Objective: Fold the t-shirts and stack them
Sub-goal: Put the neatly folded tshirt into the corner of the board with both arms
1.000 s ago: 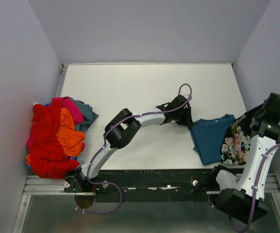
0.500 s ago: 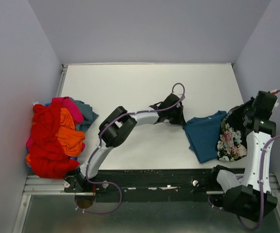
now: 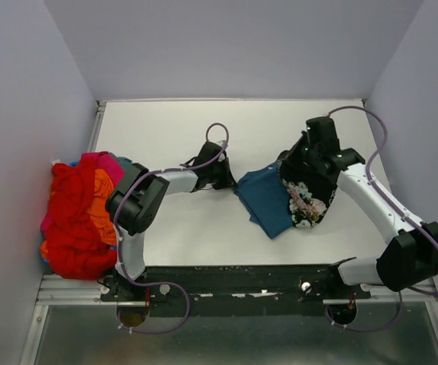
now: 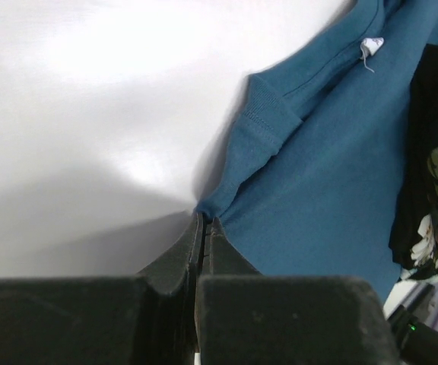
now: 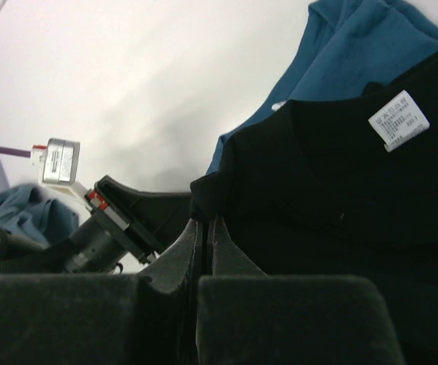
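Observation:
A teal-blue t-shirt (image 3: 267,204) lies flat near the table's middle. My left gripper (image 3: 233,182) is shut on its left edge, next to a sleeve cuff (image 4: 263,114); in the left wrist view the closed tips (image 4: 205,221) pinch the teal cloth (image 4: 333,175). A black rose-print t-shirt (image 3: 308,196) drapes over the teal one's right side. My right gripper (image 3: 289,169) is shut on a fold of it (image 5: 206,220), with its black cloth (image 5: 341,205) and white label (image 5: 398,120) filling the right wrist view. The other t-shirts, red, orange, pink and grey-blue, are heaped (image 3: 82,217) at the left edge.
The white table (image 3: 173,129) is walled by grey panels at the left, back and right. A black rail (image 3: 234,280) runs along the near edge by the arm bases. The left arm's wrist (image 5: 120,220) shows close in the right wrist view.
My left gripper has shut on the teal shirt. Both arms have swung left, dragging the teal and black shirts from the right edge toward the table's middle.

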